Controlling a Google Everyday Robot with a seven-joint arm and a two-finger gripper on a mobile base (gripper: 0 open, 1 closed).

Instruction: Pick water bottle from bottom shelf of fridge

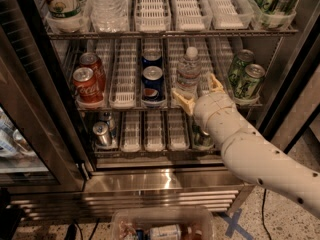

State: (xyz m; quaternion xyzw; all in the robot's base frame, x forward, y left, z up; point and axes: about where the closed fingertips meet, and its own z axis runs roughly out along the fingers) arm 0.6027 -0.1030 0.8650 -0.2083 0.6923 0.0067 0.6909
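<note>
Centre frame, the claw (199, 91), spread wide, hovers just before the water bottle (188, 73) in the fridge (150, 181); approach step; next, likely straddle it and clench.

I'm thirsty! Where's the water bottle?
Mid-view in the fridge, the water bottle stands right of the Pepsi cans and left of the green cans; the open gripper sits just before it.

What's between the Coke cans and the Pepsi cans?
Camera view: a white lane tray holding no cans. The gripper sits open at the water bottle, one lane past the Pepsi.
</note>
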